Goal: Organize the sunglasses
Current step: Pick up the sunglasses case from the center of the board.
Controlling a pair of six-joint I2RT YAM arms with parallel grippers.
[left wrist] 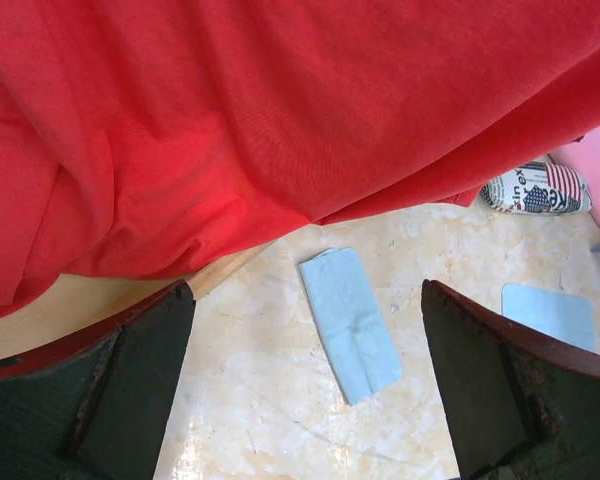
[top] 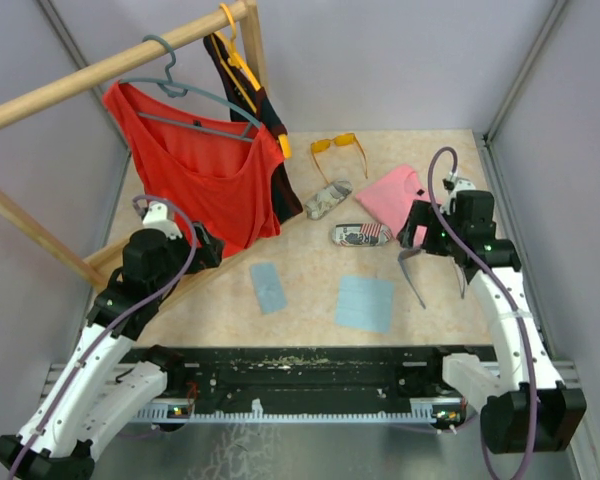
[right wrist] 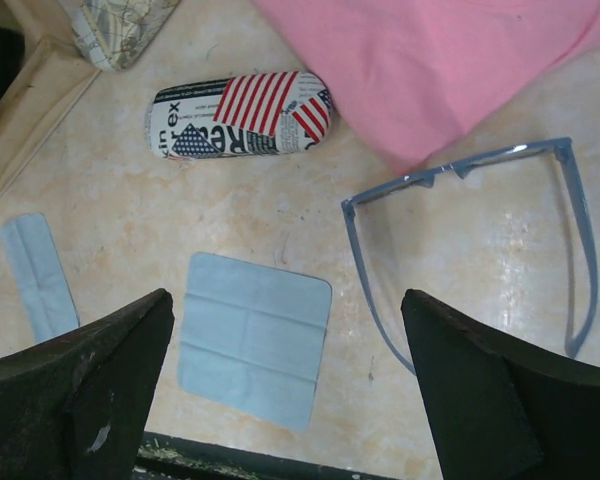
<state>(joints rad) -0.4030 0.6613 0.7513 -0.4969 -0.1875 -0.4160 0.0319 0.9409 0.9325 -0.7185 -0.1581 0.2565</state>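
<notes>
The orange-lensed sunglasses lie open at the back of the table, far from both arms. The greyish-lilac sunglasses lie arms-open on the table, one thin arm running down between my right fingers; they also show from above. My right gripper hovers over them, open and holding nothing. My left gripper is open and empty too, beside the hanging red shirt, above a folded light-blue cloth.
A flag-patterned glasses case and a map-patterned case lie mid-table. A square light-blue cloth lies near the front. A pink garment is at the right, a red shirt on a wooden rack at the left.
</notes>
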